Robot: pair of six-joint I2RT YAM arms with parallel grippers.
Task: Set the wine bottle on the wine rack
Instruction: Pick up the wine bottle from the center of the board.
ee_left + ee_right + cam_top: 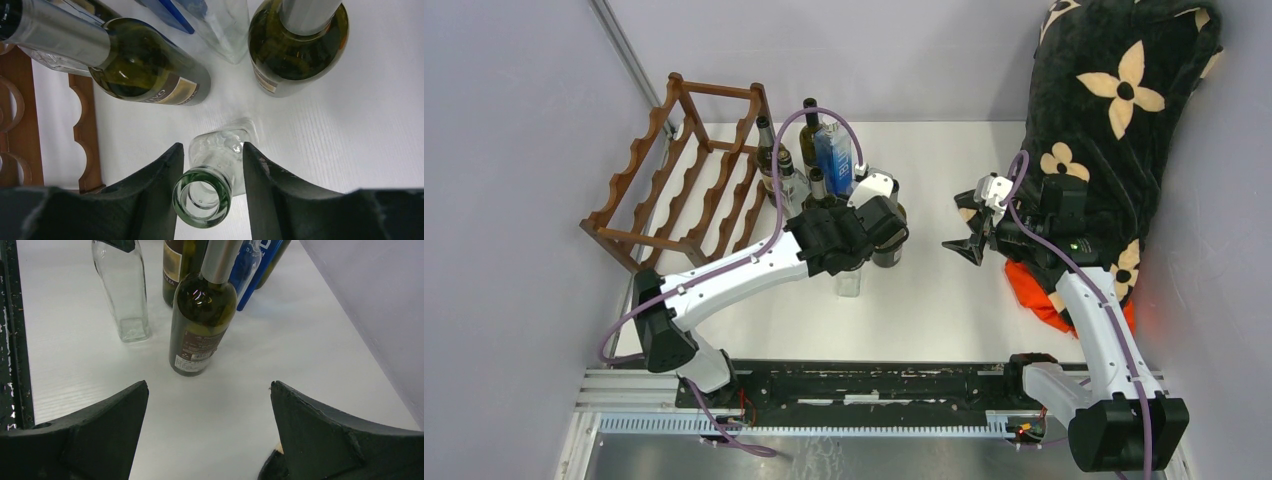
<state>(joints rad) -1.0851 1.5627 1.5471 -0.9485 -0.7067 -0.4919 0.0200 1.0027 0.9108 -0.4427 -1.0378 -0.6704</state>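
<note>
The wine rack (686,170), a dark reddish-brown frame with wavy rails, stands at the far left with nothing in it; its edge shows in the left wrist view (85,130). Several bottles stand to its right. A clear glass bottle (848,283) stands upright on the table, open mouth up (202,197). My left gripper (213,150) is open, a finger on each side of its neck; a gap shows at the right finger. A dark green wine bottle (200,325) stands beside it. My right gripper (209,387) is open and empty, high over the table right of the bottles (964,248).
A blue-labelled clear bottle (834,155) and more dark bottles (769,155) crowd the space between rack and left gripper. A black flowered blanket (1114,120) covers the right side, with an orange cloth (1044,295) under it. A black rail (874,385) runs along the near edge.
</note>
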